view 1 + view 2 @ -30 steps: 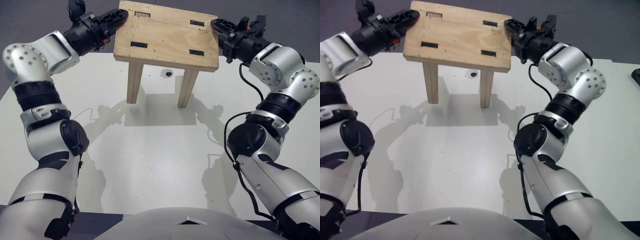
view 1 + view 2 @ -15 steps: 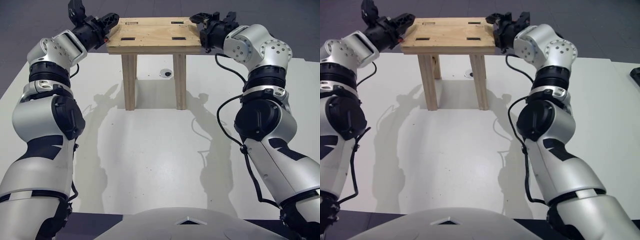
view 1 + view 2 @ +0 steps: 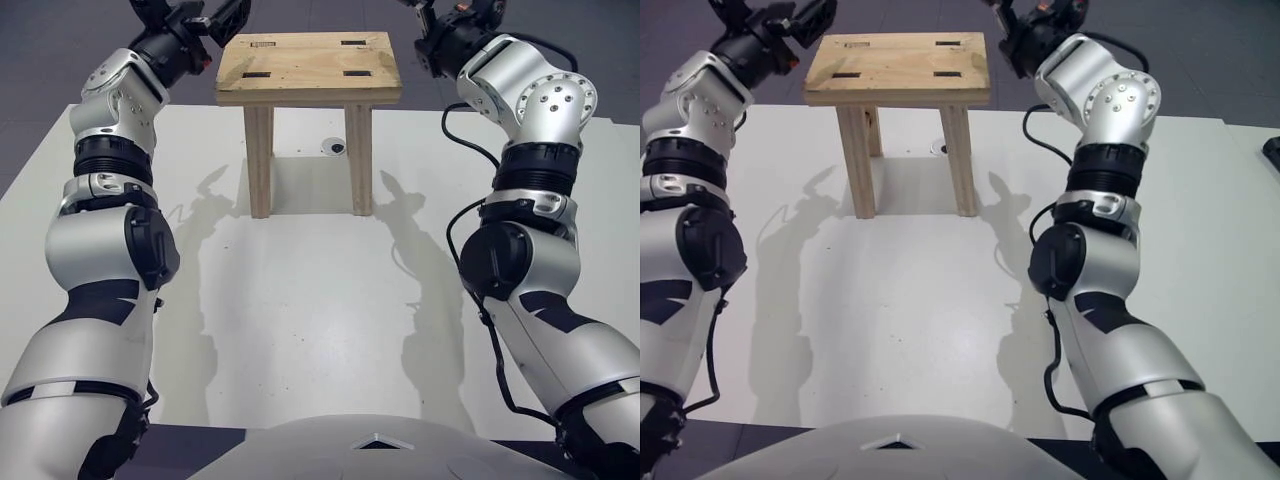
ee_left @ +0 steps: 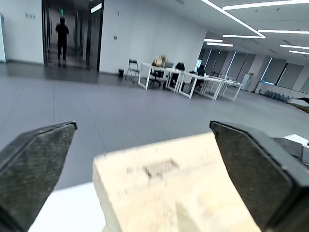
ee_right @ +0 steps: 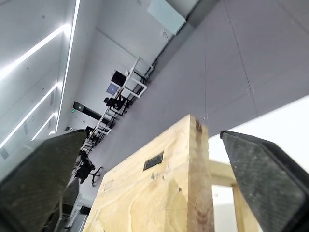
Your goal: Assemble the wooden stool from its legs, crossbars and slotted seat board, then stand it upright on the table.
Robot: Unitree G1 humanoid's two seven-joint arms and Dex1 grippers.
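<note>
The wooden stool stands upright on the white table (image 3: 300,300) at its far middle, with the slotted seat board (image 3: 308,62) level on top of the legs (image 3: 260,160). My left gripper (image 3: 228,14) hovers open just off the seat's left end, a little above it. Off the right end my right gripper (image 3: 1006,16) is open too, clear of the wood. In the left wrist view, a seat corner (image 4: 164,193) lies between the spread fingers (image 4: 38,164). The right wrist view has the seat edge (image 5: 159,193) between its dark fingers (image 5: 265,179).
A small round hole (image 3: 335,147) sits in the table behind the stool. A dark object (image 3: 1272,148) lies at the table's far right edge. The near half of the table in front of the stool is bare white surface.
The stool, tilted and held at both seat ends a second ago, now stands level on its legs. Both grippers have let go and opened wide at the seat's ends.
</note>
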